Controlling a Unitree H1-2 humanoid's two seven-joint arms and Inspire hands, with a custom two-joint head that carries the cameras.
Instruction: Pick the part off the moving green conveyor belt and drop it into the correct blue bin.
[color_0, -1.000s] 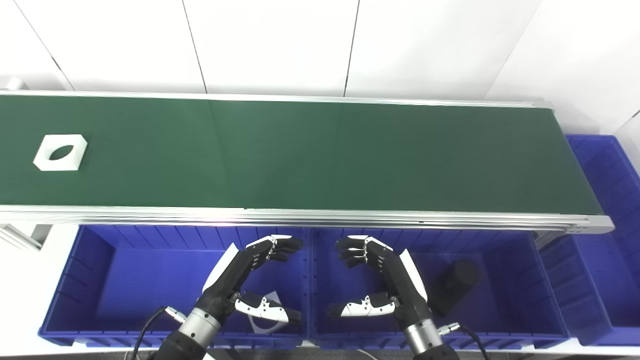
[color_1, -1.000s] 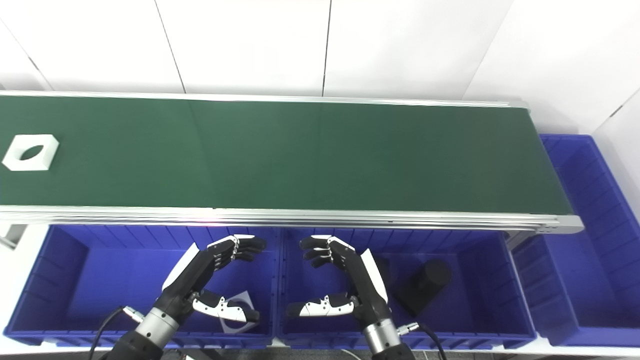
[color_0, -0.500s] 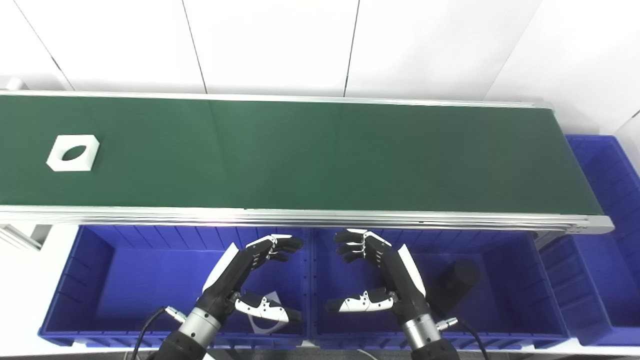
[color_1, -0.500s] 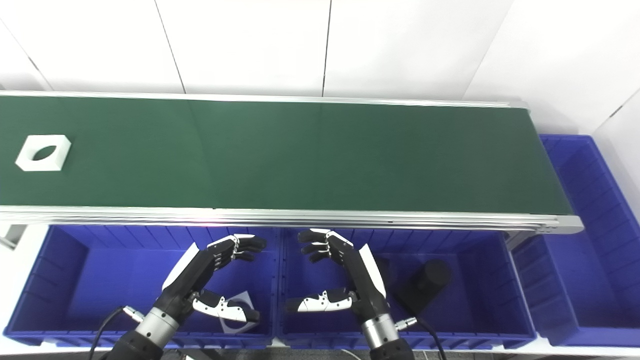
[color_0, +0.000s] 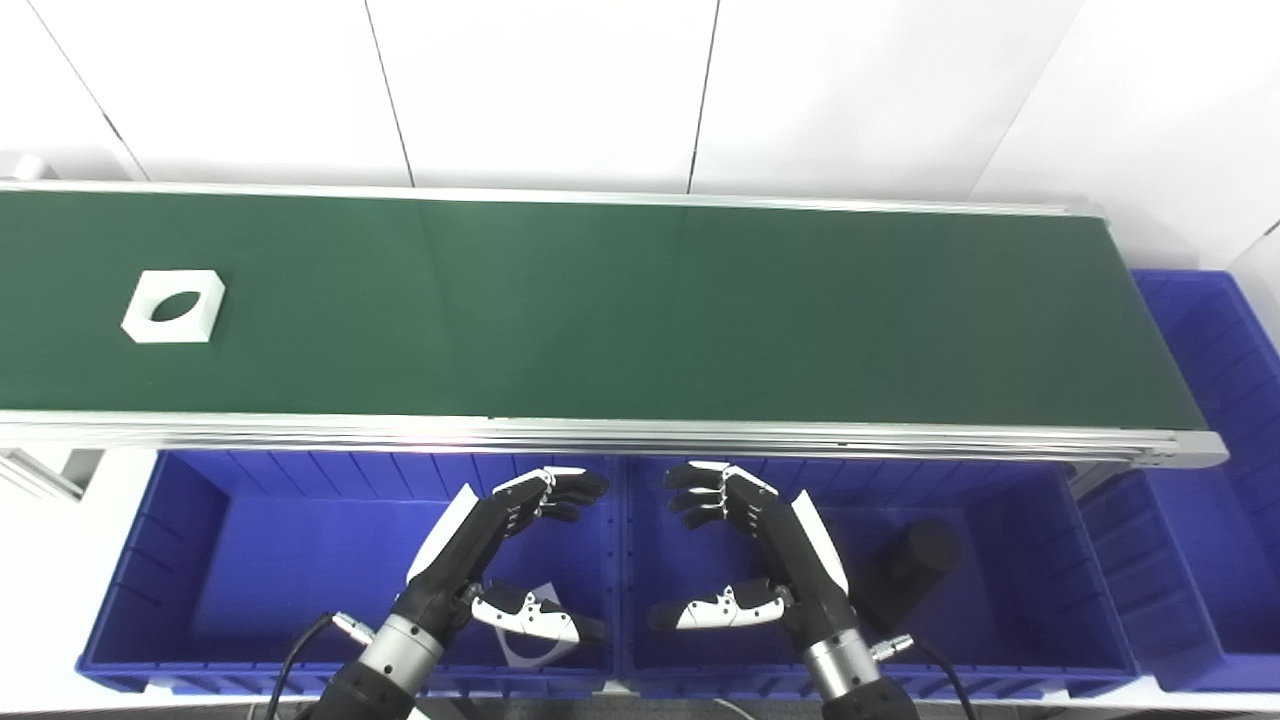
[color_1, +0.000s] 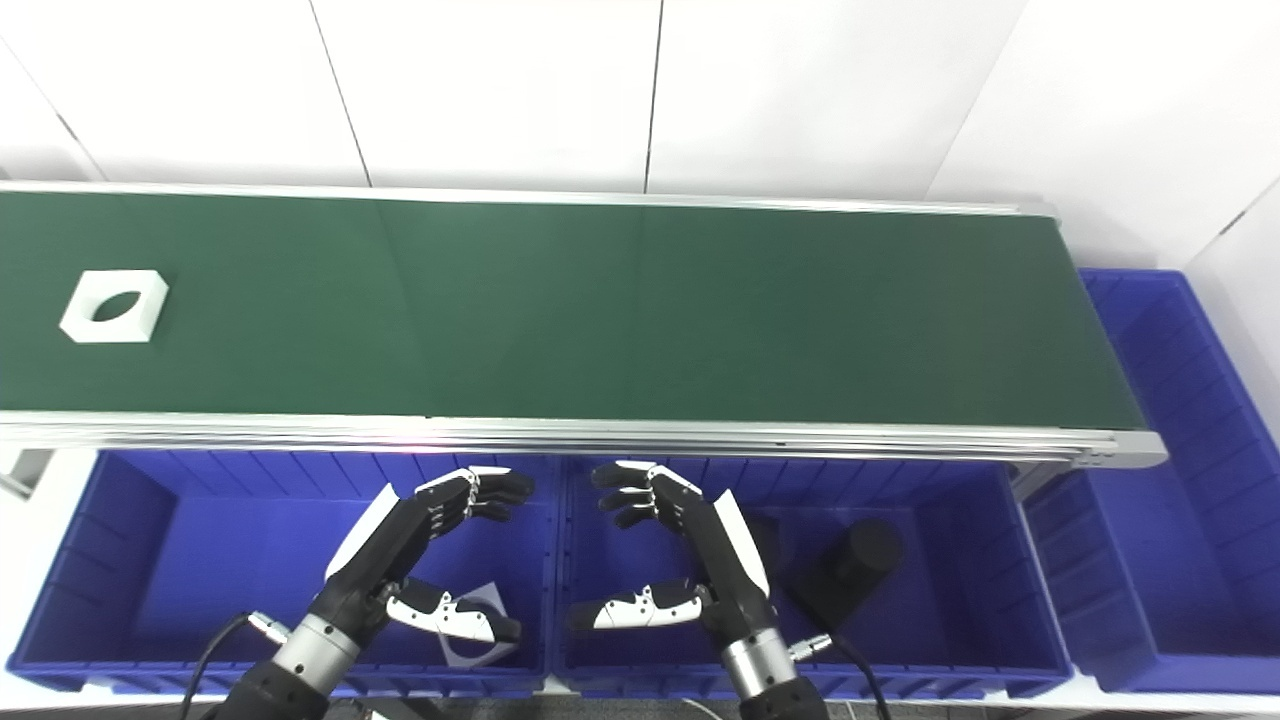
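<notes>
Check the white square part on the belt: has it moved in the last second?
Yes. The white square part has travelled rightward along the green conveyor belt, away from the picture's left edge; the belt frame has not shifted, so the camera stayed put.

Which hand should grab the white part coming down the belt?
Probably left. The white part is at the belt's left end, and the open left hand waits on that side.

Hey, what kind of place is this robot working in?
Probably a lab mock-up of a factory sorting line. A long green conveyor belt carries a white square part, blue bins sit below its near edge, and plain white wall panels stand behind.
</notes>
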